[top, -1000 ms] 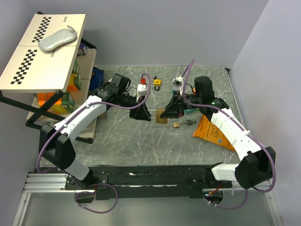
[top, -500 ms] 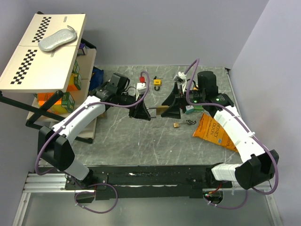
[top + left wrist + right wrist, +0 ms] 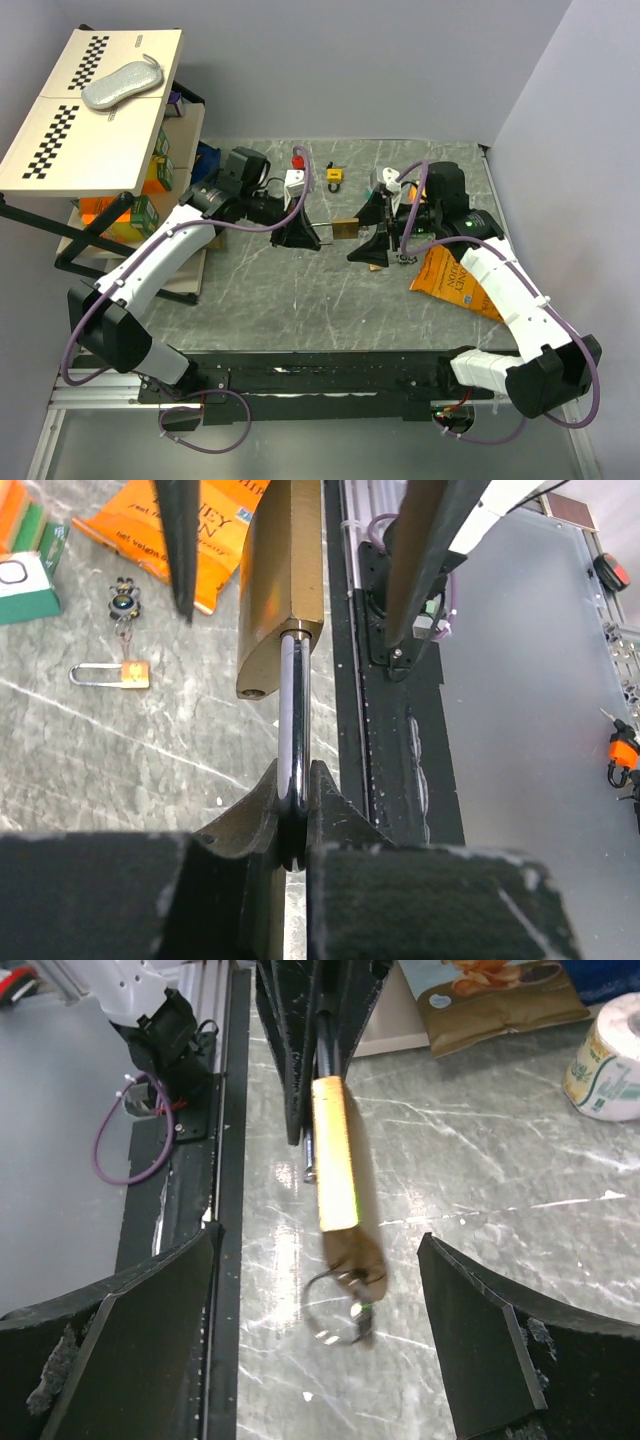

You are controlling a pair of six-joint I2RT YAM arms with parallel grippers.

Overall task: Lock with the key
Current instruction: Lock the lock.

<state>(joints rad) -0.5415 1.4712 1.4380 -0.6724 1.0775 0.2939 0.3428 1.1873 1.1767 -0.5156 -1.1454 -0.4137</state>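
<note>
A brass padlock [image 3: 346, 227] hangs in the air over the middle of the table. My left gripper [image 3: 293, 790] is shut on its steel shackle [image 3: 292, 710], and the brass body [image 3: 283, 580] points away from it. At the lock's free end a key on a wire ring [image 3: 345, 1305] dangles, blurred. My right gripper [image 3: 320, 1242] is open wide, one finger on each side of the lock's key end, touching neither lock nor key. From above, the right gripper [image 3: 368, 232] faces the left gripper [image 3: 308, 237] with the padlock between them.
A small padlock [image 3: 376, 265] and a bunch of keys [image 3: 403, 261] lie by an orange snack bag [image 3: 455, 280]. A yellow padlock [image 3: 333, 176] and a red-and-white lock [image 3: 297, 178] sit at the back. A shelf with boxes [image 3: 150, 190] stands left.
My right gripper has opened and let go of the padlock's key end. The left gripper has tightened on the shackle and keeps the padlock up.
</note>
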